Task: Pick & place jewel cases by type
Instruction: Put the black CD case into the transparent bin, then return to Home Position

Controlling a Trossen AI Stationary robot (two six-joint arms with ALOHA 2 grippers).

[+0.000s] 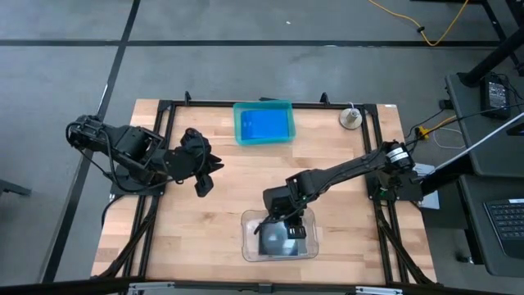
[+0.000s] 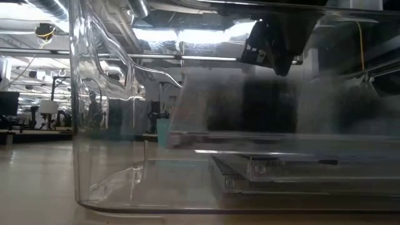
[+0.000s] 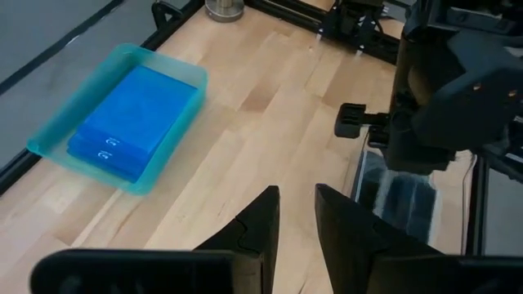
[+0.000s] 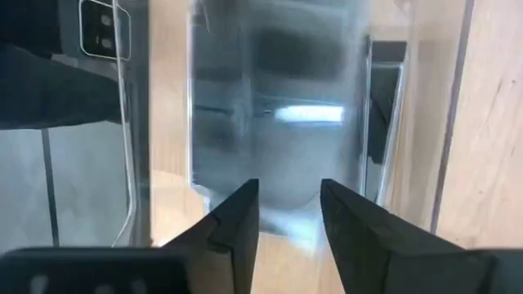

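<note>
A teal tray point(image 1: 237, 123) at the table's far middle holds stacked blue jewel cases point(image 1: 264, 124), which also show in the left wrist view point(image 3: 135, 110). A clear tray point(image 1: 249, 246) stands at the near middle with dark grey jewel cases point(image 2: 300, 172) lying flat inside. Above that stack a blurred, tilted grey case point(image 2: 250, 106) shows, just beyond the fingertips in the right wrist view point(image 4: 274, 106). My right gripper point(image 4: 290, 192) hangs open over the clear tray point(image 1: 286, 221), pointing steeply down. My left gripper point(image 3: 296, 196) waits open above the table's left part point(image 1: 203, 176), holding nothing. My right gripper's fingers point(image 4: 241, 212) stand apart, pointing down into the clear tray. The blurred grey case's nearest edge point(image 4: 278, 216) lies just past their tips. I cannot tell whether either finger touches it.
A small round metal piece point(image 1: 352, 118) sits at the far right corner. Black frame rails point(image 1: 164, 147) run along the table's edges. Bare wood lies between the two trays and left of the clear tray.
</note>
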